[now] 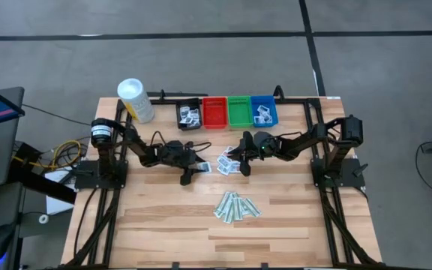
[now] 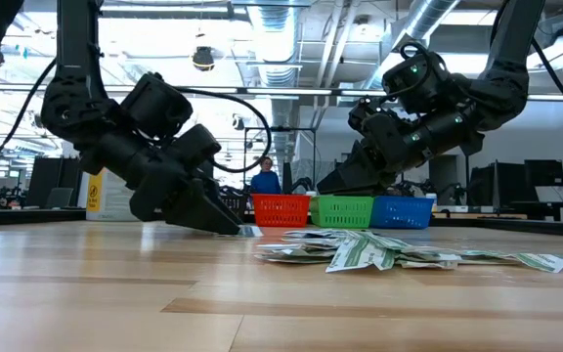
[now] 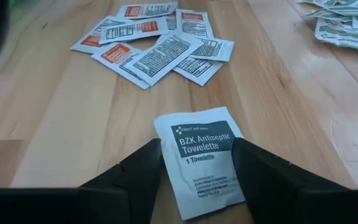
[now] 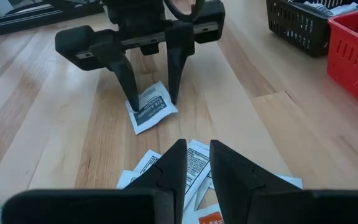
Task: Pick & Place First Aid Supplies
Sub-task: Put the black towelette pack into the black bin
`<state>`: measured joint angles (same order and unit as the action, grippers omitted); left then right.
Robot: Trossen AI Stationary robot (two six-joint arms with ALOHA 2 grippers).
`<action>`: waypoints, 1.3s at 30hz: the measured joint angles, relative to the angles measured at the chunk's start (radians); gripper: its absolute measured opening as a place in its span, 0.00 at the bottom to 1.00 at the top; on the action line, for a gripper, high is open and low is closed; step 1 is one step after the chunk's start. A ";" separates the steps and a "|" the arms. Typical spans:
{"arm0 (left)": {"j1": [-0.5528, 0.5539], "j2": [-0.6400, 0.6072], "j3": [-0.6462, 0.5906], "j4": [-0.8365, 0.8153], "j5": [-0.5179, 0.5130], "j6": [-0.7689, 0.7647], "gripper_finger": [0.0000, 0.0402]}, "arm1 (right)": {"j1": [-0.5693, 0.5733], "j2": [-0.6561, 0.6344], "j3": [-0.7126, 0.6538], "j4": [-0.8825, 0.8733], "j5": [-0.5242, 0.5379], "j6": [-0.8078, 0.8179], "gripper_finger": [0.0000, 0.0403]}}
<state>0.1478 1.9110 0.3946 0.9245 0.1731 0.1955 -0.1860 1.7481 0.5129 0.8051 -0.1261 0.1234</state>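
A white antiseptic towelette packet (image 3: 197, 158) lies flat on the wooden table. My left gripper (image 3: 197, 148) is open, down at the table, with one finger on each side of the packet (image 4: 151, 109). Just beyond it, a loose heap of white packets with red and dark print (image 3: 157, 43) lies on the table. My right gripper (image 4: 197, 149) hovers over that heap (image 1: 227, 163), its fingers a narrow gap apart with nothing between them. A pile of pale-green wrapped strips (image 1: 236, 206) lies nearer the table's front. My left gripper comes slanting down from the table's left, and its fingertips (image 4: 132, 104) stand at the two long edges of the towelette packet (image 3: 166, 155). The packet lies flat on the table. Whether the fingers touch it, I cannot tell.
Along the far edge stand a black bin (image 1: 190, 114) with packets, a red bin (image 1: 214, 112), a green bin (image 1: 240, 111) and a blue bin (image 1: 264, 111) with packets. A white canister (image 1: 135, 99) stands at the far left. Bare wood lies toward the near edge.
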 joint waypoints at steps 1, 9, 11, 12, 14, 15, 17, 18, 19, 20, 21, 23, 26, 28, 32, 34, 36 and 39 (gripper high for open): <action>0.000 0.000 0.001 0.000 0.004 0.000 0.48 | 0.000 0.000 0.000 0.000 0.000 0.000 0.16; -0.001 0.005 0.000 0.019 0.012 0.002 0.36 | 0.000 0.000 0.000 0.000 0.000 0.000 0.16; -0.001 0.006 -0.001 0.022 0.012 0.002 0.34 | 0.000 0.000 0.000 0.000 0.000 0.000 0.16; -0.001 0.006 -0.001 0.024 0.013 0.002 0.33 | 0.000 0.000 0.000 0.000 0.000 0.000 0.16; -0.001 0.007 -0.001 0.030 0.013 0.002 0.31 | 0.000 0.000 0.000 0.000 0.000 -0.001 0.16; -0.001 0.007 -0.001 0.034 0.013 0.002 0.31 | 0.000 0.000 0.000 0.000 0.000 -0.001 0.16; -0.001 0.007 -0.001 0.043 0.012 0.003 0.29 | 0.000 0.000 0.000 0.000 0.000 -0.001 0.16; -0.001 0.008 -0.001 0.046 0.011 0.003 0.28 | 0.000 0.000 0.000 0.000 0.000 -0.001 0.16; -0.001 0.008 -0.001 0.049 0.011 0.003 0.28 | 0.000 0.000 0.000 0.000 0.000 -0.001 0.16; -0.001 0.008 -0.001 0.053 0.010 0.003 0.27 | 0.000 0.000 0.000 0.000 0.000 -0.001 0.16; -0.001 0.008 -0.001 0.056 0.009 0.003 0.26 | 0.000 0.000 0.000 0.000 0.000 -0.001 0.16; -0.001 0.008 -0.002 0.062 0.007 0.003 0.23 | 0.000 0.000 0.000 0.000 0.000 -0.001 0.16; -0.002 0.008 -0.002 0.067 0.006 0.004 0.19 | 0.000 0.000 0.000 0.000 0.000 -0.001 0.16; -0.002 0.008 -0.002 0.070 0.004 0.004 0.16 | 0.000 0.000 0.000 0.000 0.000 -0.001 0.16; -0.002 0.008 -0.002 0.077 0.003 0.004 0.11 | 0.000 0.000 0.000 0.000 0.000 -0.001 0.16; -0.002 0.008 -0.003 0.083 0.003 0.003 0.08 | 0.000 0.000 0.000 0.000 0.000 -0.001 0.16; -0.002 0.008 -0.003 0.090 0.003 -0.002 0.06 | 0.000 0.000 0.000 0.000 0.000 -0.001 0.16; -0.002 -0.007 -0.005 0.087 -0.002 -0.017 0.03 | 0.000 0.000 0.000 0.000 0.000 -0.001 0.16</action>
<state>0.1463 1.9044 0.3901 1.0118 0.1708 0.1783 -0.1860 1.7481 0.5133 0.8051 -0.1261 0.1226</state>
